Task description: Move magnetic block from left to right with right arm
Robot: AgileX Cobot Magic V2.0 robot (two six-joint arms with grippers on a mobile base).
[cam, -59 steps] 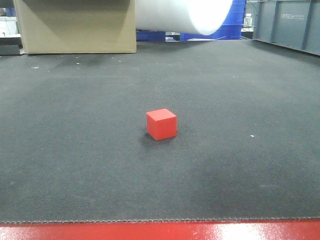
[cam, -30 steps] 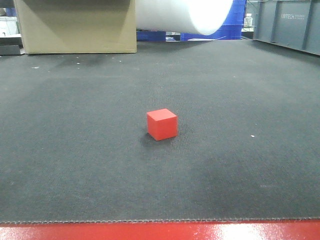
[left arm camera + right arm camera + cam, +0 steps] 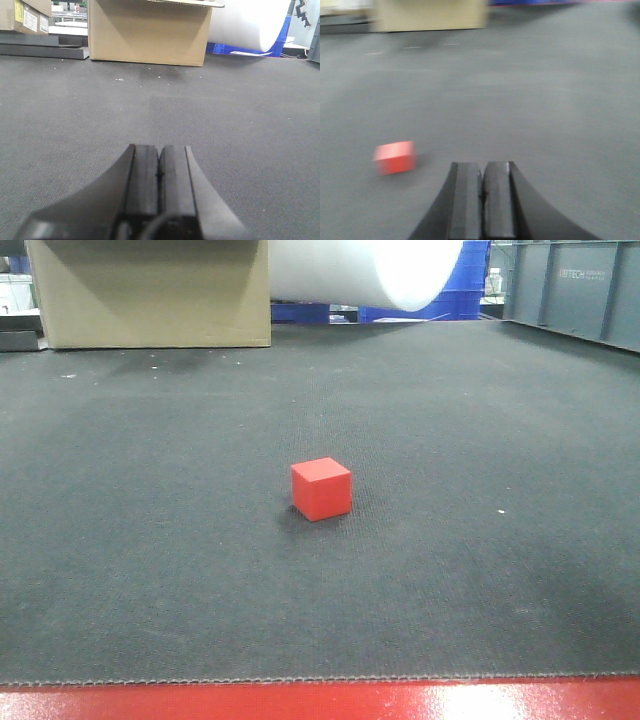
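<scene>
Magnetic block (image 3: 321, 489) rests alone — on dark mat (image 3: 150, 540).

Right gripper (image 3: 482, 172) at bottom centre, pads pressed together, nothing between. Magnetic block (image 3: 395, 157) on dark mat (image 3: 545, 100), left of fingertips, apart from them, blurred. Tan cardboard box (image 3: 430, 14) far ahead, left of pincer line.

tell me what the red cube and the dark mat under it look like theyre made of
The red cube looks like matte plastic or painted wood: flat even colour, crisp edges, no glare. The dark mat looks like ribbed rubber or woven fabric: fine regular texture and a stitched-looking front edge.
</scene>
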